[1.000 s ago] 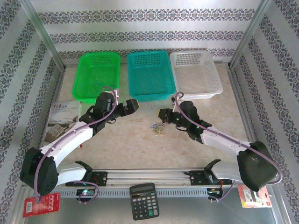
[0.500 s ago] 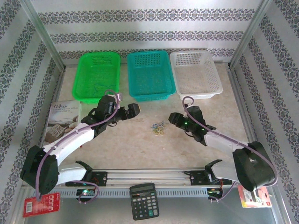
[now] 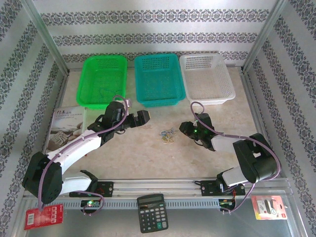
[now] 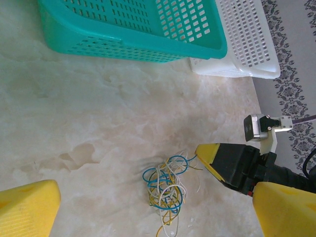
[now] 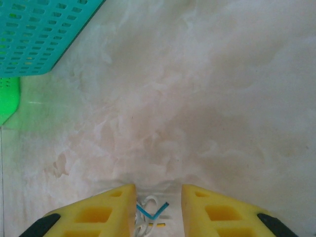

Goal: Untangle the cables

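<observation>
Cables (image 3: pixel 168 135), frame centre: your right gripper (image 3: pixel 182 129) sits just right of them, jaws parted; your left gripper (image 3: pixel 143 118), upper left and farther off, gapes wide

Overhead, some strands within the cables (image 3: pixel 168 134) are distinguishable.

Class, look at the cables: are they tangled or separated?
Tangled. The cables lie in one clump on the table, with blue, white and yellow strands looped through each other.
</observation>
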